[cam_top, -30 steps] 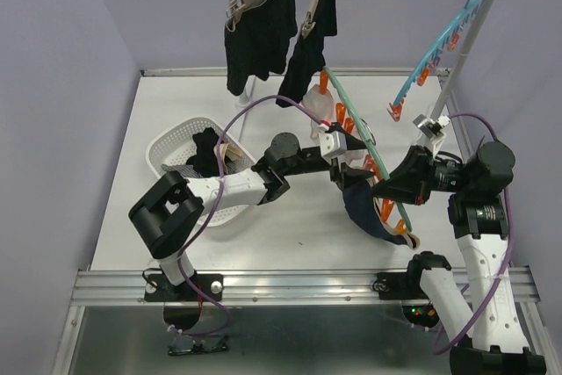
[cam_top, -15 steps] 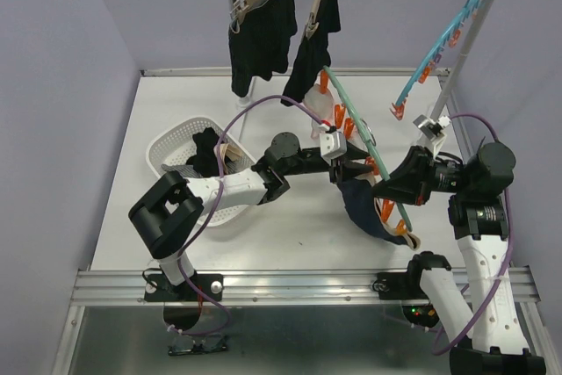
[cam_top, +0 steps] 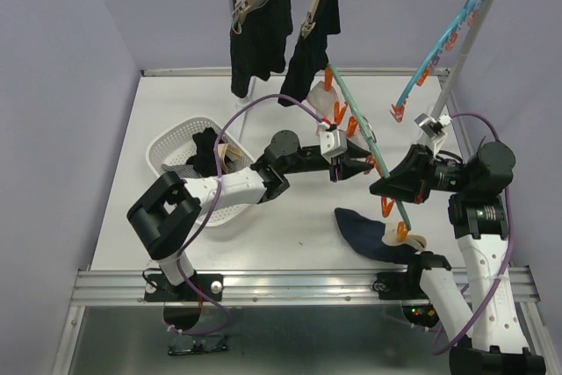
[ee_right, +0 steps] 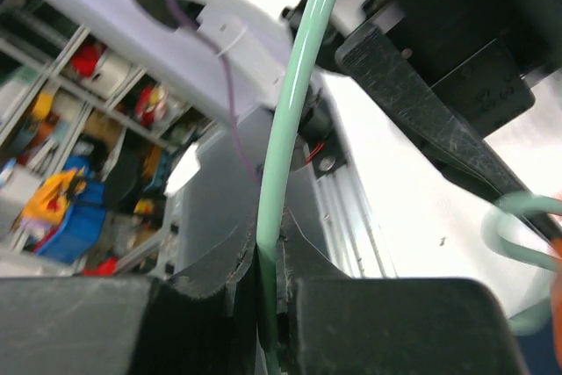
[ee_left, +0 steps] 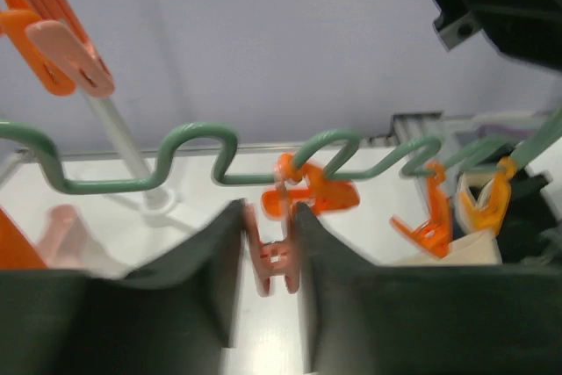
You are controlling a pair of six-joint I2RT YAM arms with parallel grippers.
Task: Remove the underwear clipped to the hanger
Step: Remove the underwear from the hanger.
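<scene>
Navy underwear [cam_top: 373, 236] dropped onto table [cam_top: 290, 230]; your L pincer [ee_left: 268, 221] opens around pink peg [ee_left: 274, 263], R pincer [ee_right: 268, 265] clamped on hanger [ee_right: 299, 85].

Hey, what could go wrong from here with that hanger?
The right gripper pinches only the thin green hanger rod, which may twist or slip. The left gripper straddles a peg and might tug the hanger. The navy underwear lies on the table under the hanger's end and could snag.
</scene>
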